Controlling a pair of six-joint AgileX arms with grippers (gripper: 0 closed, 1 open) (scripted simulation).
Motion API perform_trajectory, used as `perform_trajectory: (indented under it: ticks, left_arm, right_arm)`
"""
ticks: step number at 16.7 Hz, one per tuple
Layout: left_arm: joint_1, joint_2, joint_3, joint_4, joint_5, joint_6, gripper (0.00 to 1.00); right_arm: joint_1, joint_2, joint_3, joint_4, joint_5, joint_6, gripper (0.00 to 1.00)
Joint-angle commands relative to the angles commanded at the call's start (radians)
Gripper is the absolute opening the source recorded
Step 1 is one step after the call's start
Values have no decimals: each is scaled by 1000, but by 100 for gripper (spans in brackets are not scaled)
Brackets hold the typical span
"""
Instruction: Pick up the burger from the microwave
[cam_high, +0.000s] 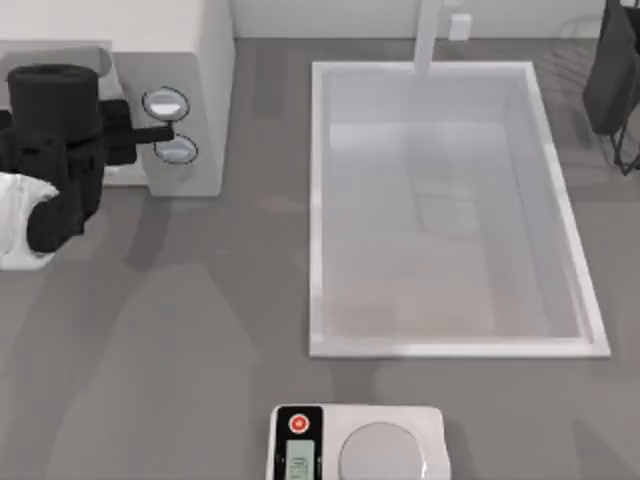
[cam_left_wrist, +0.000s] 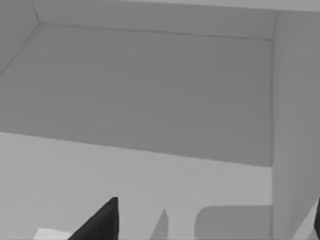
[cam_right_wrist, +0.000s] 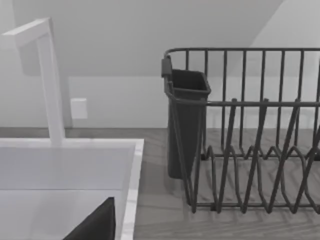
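The white microwave (cam_high: 205, 90) stands at the table's back left, with two round dials (cam_high: 165, 103) on its side panel. My left arm (cam_high: 55, 140) reaches into its front. In the left wrist view the grey-white cavity (cam_left_wrist: 150, 90) is close ahead, and my left gripper (cam_left_wrist: 212, 227) is open, with one dark fingertip (cam_left_wrist: 102, 220) low in the picture and the other at the edge. Nothing sits between the fingers. The burger is out of view. My right gripper (cam_right_wrist: 205, 235) is parked facing the sink's back right, open, with one fingertip (cam_right_wrist: 97, 222) showing.
A large white sink (cam_high: 445, 210) with a faucet (cam_right_wrist: 47, 75) fills the table's middle. A dark wire dish rack (cam_right_wrist: 250, 130) with a cutlery cup (cam_right_wrist: 185, 120) stands at the back right. A small white scale (cam_high: 360, 445) with a red button sits at the front edge.
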Motion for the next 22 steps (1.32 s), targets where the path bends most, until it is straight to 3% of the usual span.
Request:
perform_trajectory:
  ticks: [5, 13, 17, 22]
  left_arm:
    - [-135, -249, -227, -115, -154, -57, 0]
    - [-132, -247, -261, -114, -176, -61, 0]
    - [-142, -110, -295, 41, -178, -63, 0]
    - [-151, 133, -372, 407, -174, -63, 0]
  right_arm:
    - [0, 0, 0, 0, 0, 0, 100]
    - [0, 0, 0, 0, 0, 0, 100]
    - [0, 0, 0, 0, 0, 0, 100]
    - [0, 0, 0, 0, 0, 0, 100]
